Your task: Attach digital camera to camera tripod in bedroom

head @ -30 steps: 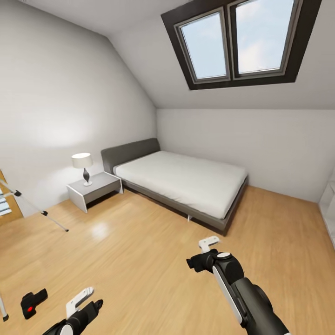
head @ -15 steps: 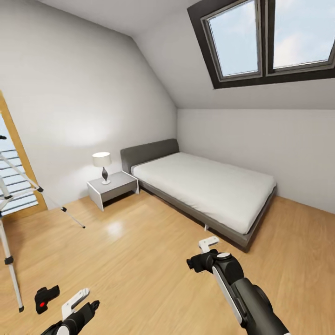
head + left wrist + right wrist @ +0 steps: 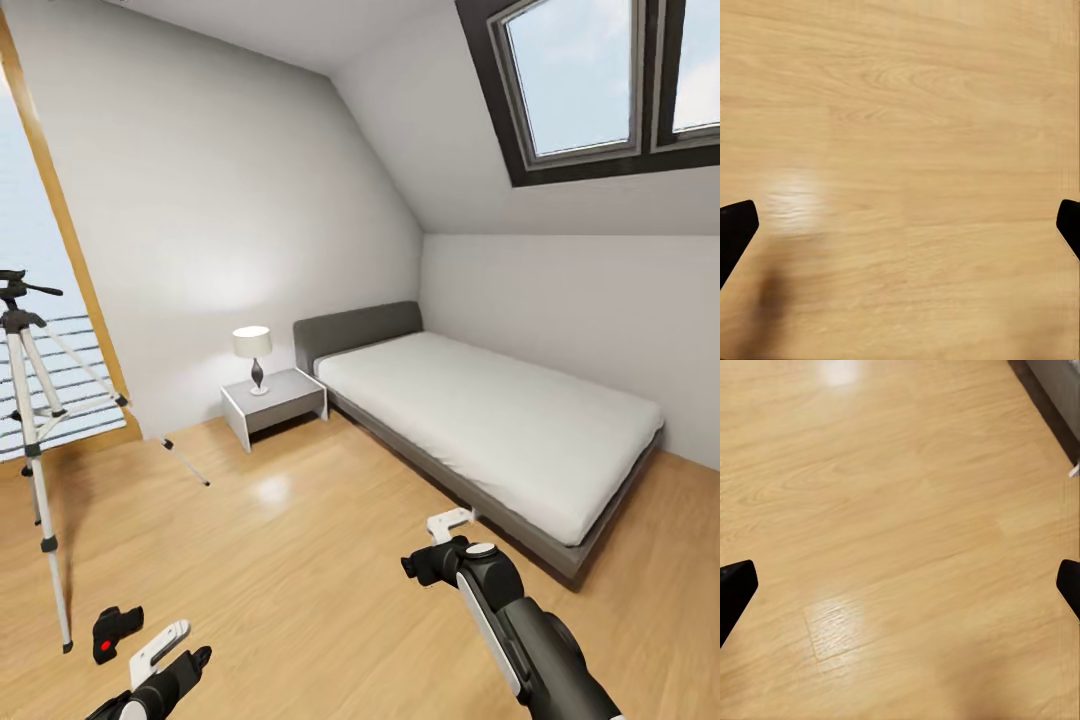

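Beside the camera tripod [image 3: 35, 440], digital camera [image 3: 112, 632] lies on floor [image 3: 300, 560]; both tools spread apart

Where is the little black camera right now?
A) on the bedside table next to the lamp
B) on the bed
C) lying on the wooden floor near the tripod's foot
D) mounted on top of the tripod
C: the digital camera lies on the floor planks by a leg of the camera tripod.
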{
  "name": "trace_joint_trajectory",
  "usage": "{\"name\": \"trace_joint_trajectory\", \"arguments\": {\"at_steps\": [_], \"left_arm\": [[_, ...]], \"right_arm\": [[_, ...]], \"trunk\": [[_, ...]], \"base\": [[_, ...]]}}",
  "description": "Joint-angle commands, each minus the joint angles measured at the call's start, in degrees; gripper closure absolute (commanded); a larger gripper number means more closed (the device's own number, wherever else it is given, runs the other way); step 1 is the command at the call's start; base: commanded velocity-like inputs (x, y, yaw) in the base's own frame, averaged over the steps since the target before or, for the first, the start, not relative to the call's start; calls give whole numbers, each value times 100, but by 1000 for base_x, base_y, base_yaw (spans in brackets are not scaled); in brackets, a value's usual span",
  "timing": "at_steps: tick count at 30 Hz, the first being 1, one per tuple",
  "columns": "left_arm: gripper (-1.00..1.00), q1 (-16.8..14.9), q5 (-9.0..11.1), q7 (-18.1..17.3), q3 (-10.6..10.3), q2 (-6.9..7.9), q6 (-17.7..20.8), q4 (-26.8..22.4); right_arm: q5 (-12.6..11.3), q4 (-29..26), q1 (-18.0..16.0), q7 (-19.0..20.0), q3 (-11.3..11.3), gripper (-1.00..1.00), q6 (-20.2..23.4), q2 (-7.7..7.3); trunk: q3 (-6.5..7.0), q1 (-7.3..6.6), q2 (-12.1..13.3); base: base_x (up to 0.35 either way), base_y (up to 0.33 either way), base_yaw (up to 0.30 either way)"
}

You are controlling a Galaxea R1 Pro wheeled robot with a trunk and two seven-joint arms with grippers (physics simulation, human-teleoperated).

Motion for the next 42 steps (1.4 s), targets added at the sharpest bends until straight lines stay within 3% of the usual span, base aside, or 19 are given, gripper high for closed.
{"name": "trace_joint_trajectory", "arguments": {"at_steps": [1,42], "left_arm": [[-100,-4,61,40,9,-5,31,-11],[-100,-4,63,49,59,-12,31,-11]], "right_arm": [[-2,-6,-3,14,-2,-100,26,0],[-4,-6,-6,17,-2,-100,27,5]], "trunk": [[-7,3,-3],[-7,3,-3]], "base": [[265,-221,269],[265,-222,274]]}}
